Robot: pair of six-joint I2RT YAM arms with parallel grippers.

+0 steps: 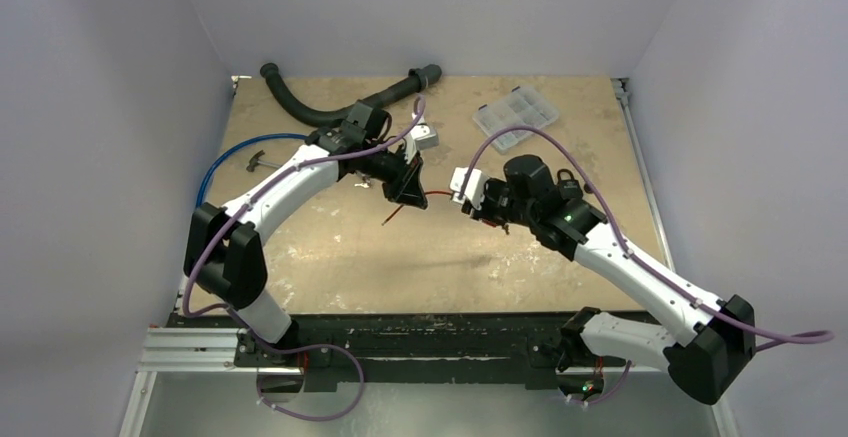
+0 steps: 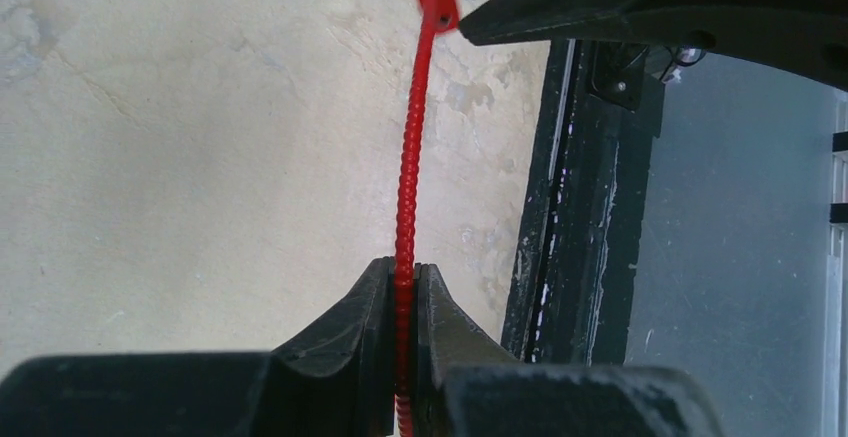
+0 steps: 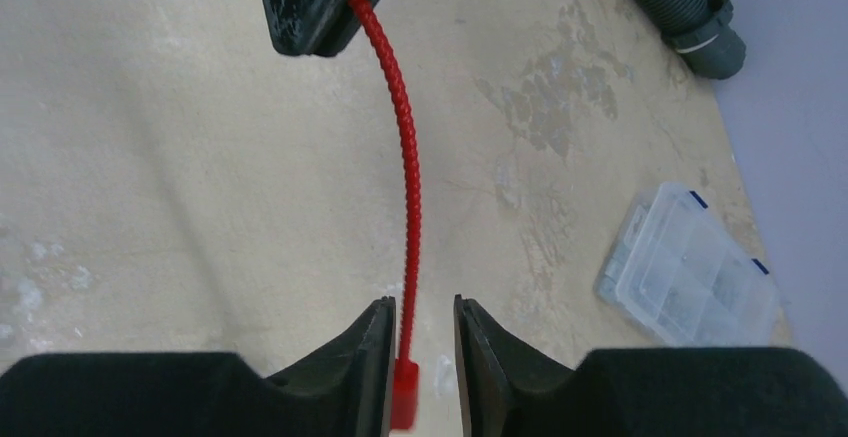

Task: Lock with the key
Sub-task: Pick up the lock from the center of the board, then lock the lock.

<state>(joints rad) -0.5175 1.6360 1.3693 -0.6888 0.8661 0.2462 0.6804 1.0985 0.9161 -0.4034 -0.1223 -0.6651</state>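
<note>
Cable lock (image 2: 406,157) spans left–right — pinched in left gripper (image 2: 403,275) jaws.

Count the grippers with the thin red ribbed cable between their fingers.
2. The left gripper is shut on the thin red ribbed cable; the right gripper straddles its other end, with a gap on one side.

Far edge of the pale wooden desk (image 1: 400,267): black corrugated hose (image 1: 300,109) at left, clear compartment box (image 1: 515,117) (contents too small to tell) at right, well apart. Left edge: looped blue cable (image 1: 225,157), with a small metal implement (image 1: 262,161) just beside it
</note>
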